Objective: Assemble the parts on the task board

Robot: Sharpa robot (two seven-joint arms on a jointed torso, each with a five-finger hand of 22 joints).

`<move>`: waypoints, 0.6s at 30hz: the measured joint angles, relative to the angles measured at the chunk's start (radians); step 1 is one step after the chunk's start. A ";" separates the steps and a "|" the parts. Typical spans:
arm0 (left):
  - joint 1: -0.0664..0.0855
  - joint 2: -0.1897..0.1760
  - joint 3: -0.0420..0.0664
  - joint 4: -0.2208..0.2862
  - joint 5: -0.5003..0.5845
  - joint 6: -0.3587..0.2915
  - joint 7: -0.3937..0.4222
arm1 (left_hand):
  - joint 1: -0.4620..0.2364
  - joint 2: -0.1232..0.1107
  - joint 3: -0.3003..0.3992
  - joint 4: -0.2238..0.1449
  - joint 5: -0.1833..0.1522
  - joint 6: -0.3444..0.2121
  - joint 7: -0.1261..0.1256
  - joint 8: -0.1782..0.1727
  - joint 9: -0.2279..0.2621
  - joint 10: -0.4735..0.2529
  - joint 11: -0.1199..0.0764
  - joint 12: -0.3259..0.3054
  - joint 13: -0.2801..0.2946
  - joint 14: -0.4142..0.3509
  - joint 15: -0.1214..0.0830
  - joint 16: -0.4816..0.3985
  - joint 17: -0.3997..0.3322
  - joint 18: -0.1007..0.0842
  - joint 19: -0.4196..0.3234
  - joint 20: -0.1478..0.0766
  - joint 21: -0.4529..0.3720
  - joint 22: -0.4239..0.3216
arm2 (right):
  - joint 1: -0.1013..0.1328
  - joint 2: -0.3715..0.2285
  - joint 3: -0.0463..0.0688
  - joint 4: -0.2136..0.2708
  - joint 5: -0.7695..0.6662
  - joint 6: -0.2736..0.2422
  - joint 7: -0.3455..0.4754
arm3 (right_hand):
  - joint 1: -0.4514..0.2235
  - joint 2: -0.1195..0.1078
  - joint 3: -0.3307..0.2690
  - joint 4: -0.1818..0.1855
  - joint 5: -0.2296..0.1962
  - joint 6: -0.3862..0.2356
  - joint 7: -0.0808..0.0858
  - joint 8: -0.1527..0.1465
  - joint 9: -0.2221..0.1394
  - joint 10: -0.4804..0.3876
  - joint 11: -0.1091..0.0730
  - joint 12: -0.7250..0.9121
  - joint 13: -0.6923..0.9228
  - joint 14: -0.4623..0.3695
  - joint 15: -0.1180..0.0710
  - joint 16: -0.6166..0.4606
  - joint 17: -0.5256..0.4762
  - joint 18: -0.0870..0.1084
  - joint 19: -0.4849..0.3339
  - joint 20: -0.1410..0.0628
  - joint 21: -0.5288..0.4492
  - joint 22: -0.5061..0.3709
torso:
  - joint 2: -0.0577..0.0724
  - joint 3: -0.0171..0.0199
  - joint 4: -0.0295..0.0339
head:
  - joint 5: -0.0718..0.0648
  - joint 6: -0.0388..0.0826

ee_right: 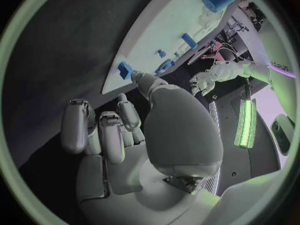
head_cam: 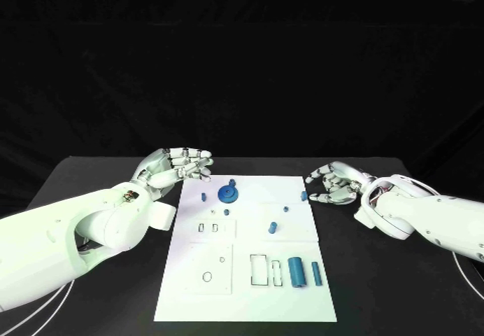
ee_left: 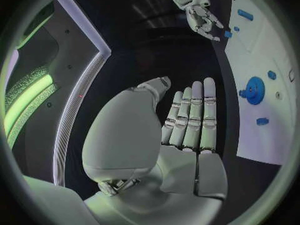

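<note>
From the head view, the task board [head_cam: 245, 280] lies in the middle of the black surface [head_cam: 91, 175]. On its far part stands a blue gear [head_cam: 229, 191], with a small blue piece [head_cam: 303, 196] at the far right edge. A blue peg [head_cam: 272, 227] sits mid-board, and a large blue cylinder [head_cam: 296, 271] and a thin blue bar [head_cam: 315, 273] lie at the near right. The left hand [head_cam: 180, 166] hovers at the board's far left corner, fingers apart, grasping nothing. The right hand [head_cam: 335, 183] hangs just beside the far right edge, fingers curled inward near the small blue piece.

In the left wrist view, the left hand [ee_left: 187, 125] is plainly released, fingers straight and side by side, with the gear [ee_left: 254, 90] off on the board.

In the right wrist view, the right hand [ee_right: 119, 130] has its fingers bent, and the thumb tip is close to the small blue piece [ee_right: 125, 70]; I cannot tell whether it touches.

The step in hand looks like picking up that edge piece. Next, the right hand must close on it, thumb against a finger, without pushing it off the board.
</note>
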 measured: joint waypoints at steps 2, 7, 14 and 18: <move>0.000 0.000 0.000 0.000 0.000 0.001 0.000 | 0.000 0.000 0.000 0.000 0.000 0.000 0.000 0.000 0.000 0.000 0.000 0.000 0.000 0.000 0.000 0.000 0.000 0.000 0.000 0.000 0.000 0.000 | -0.005 0.007 0.000 -0.007 0.001 0.003 -0.002 | 0.000 0.000 0.000 0.000 0.000 0.000 0.000 0.000 0.000 0.000 0.000 0.000 0.002 0.000 0.000 0.000 0.000 0.000 0.000 0.000 0.000 0.000 | 0.000 -0.0009 0.0005 | 0.000 -0.001; 0.000 0.000 0.000 0.000 0.000 0.001 0.000 | 0.000 0.000 0.000 0.000 0.000 0.000 0.000 0.000 0.000 0.000 0.000 0.000 0.000 0.000 0.000 0.000 0.000 0.000 0.000 0.000 0.000 0.000 | -0.014 0.019 0.000 -0.018 0.003 0.010 -0.006 | 0.005 0.005 0.000 0.000 0.004 0.004 -0.004 0.000 0.002 0.004 -0.004 0.005 0.006 0.000 0.000 0.000 0.000 0.000 0.000 0.000 0.005 0.000 | 0.000 -0.0011 0.0006 | 0.002 -0.004; 0.000 -0.001 0.000 0.000 0.000 0.002 -0.001 | 0.000 0.000 0.000 0.000 0.000 0.000 0.000 0.000 0.000 0.000 0.000 0.000 0.000 0.000 0.000 0.000 0.000 0.000 -0.003 0.003 0.000 0.000 | -0.020 0.029 0.000 -0.027 0.005 0.017 -0.014 | 0.003 0.018 0.002 0.007 0.008 0.018 -0.004 0.004 0.004 0.012 -0.006 0.012 0.013 0.000 0.000 0.000 0.000 0.000 0.004 -0.004 0.012 0.000 | -0.001 -0.0011 -0.0012 | 0.005 -0.007; 0.000 -0.001 0.000 0.000 0.000 0.002 -0.001 | 0.000 0.000 0.000 0.000 0.000 0.000 0.000 0.000 0.000 0.000 0.000 0.000 0.001 0.000 0.000 0.000 0.001 0.000 -0.003 0.003 0.000 0.000 | -0.021 0.034 0.000 -0.033 0.006 0.019 -0.019 | 0.005 0.027 0.006 0.012 0.008 0.039 -0.009 0.016 0.009 0.018 -0.007 0.016 0.019 0.000 0.000 0.000 0.000 0.000 0.011 -0.004 0.017 0.001 | -0.002 -0.0011 -0.0017 | 0.005 -0.008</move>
